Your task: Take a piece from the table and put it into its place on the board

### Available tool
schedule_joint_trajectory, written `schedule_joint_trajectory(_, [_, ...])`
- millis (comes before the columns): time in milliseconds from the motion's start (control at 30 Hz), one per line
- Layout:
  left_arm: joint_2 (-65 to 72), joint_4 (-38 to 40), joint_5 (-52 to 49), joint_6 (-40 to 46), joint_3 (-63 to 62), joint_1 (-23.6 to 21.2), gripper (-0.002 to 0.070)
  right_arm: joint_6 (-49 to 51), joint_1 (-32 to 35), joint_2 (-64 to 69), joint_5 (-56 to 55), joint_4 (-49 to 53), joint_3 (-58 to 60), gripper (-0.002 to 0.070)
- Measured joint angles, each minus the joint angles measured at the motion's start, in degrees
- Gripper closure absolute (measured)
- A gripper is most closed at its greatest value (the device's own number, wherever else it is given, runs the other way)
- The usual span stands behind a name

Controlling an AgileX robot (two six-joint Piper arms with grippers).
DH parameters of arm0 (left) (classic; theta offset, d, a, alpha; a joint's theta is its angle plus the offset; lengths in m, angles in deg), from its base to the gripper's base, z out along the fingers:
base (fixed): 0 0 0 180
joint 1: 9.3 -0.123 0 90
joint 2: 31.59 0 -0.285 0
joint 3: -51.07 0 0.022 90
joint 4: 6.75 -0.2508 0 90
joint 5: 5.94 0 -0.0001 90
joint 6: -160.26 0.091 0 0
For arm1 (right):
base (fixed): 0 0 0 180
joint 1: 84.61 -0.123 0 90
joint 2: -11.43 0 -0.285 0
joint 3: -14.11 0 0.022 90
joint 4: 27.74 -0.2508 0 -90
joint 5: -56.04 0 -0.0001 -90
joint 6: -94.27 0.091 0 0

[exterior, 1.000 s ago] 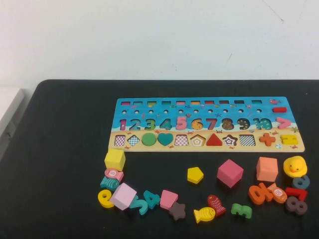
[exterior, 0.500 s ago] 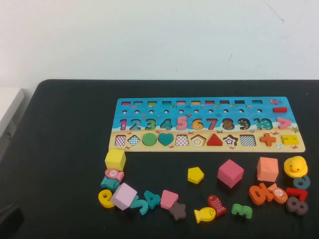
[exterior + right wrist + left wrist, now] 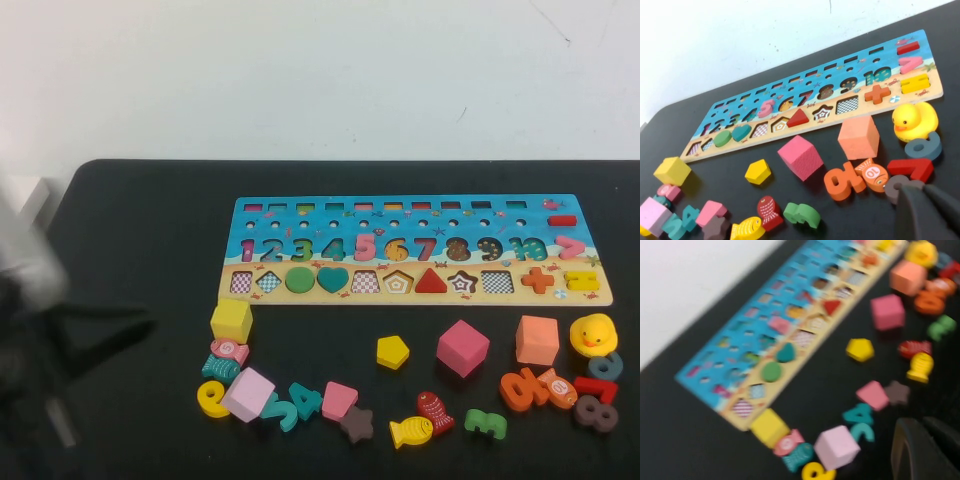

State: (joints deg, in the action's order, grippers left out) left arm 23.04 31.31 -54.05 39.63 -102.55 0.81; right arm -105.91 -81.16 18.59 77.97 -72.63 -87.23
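Note:
The puzzle board (image 3: 240,211) lies at the back of the black table, also in the left wrist view (image 3: 700,371) and right wrist view (image 3: 932,90). Loose pieces lie in front of it: a yellow pentagon (image 3: 392,351), a pink trapezoid (image 3: 339,399), a brown star (image 3: 356,424), teal numbers (image 3: 296,402). My left arm (image 3: 30,300) shows blurred at the table's left side; my left gripper (image 3: 920,426) is shut and empty, off to the left of the pieces. My right gripper (image 3: 914,192) is shut and empty, held well above the table.
Foam cubes stand among the pieces: yellow (image 3: 231,321), lilac (image 3: 247,394), pink (image 3: 462,347), orange (image 3: 537,340). A yellow duck (image 3: 592,333) sits at the right with an orange number (image 3: 518,389), fish pieces (image 3: 410,431) and a green 3 (image 3: 485,423).
My left arm has swept up into view at the table's left side, blurred with motion. The pieces and the board have not moved.

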Motion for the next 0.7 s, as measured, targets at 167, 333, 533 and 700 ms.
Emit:
schedule_joint_trajectory(167, [10.9, -8.2, -0.7, -5.9, -5.8, 9.6, 0.0676, -0.2, 0.0, 0.0, 0.4, 0.0, 0.0, 0.0658])
schedule_joint_trajectory(333, [19.6, -17.0, -0.7, -12.4, -10.4, 17.5, 0.0676, -0.3, 0.0, 0.0, 0.7, 0.0, 0.0, 0.0657])
schedule_joint_trajectory(533, [31.5, -27.9, -1.8, -24.4, -18.9, 24.9, 0.0676, -0.8, 0.0, 0.0, 1.2, -0.1, 0.0, 0.0657])
schedule_joint_trajectory(700, [44.5, -30.8, -7.8, -31.7, -30.1, 26.9, 0.0674, -1.0, 0.0, 0.0, 1.5, -0.2, 0.0, 0.0658])
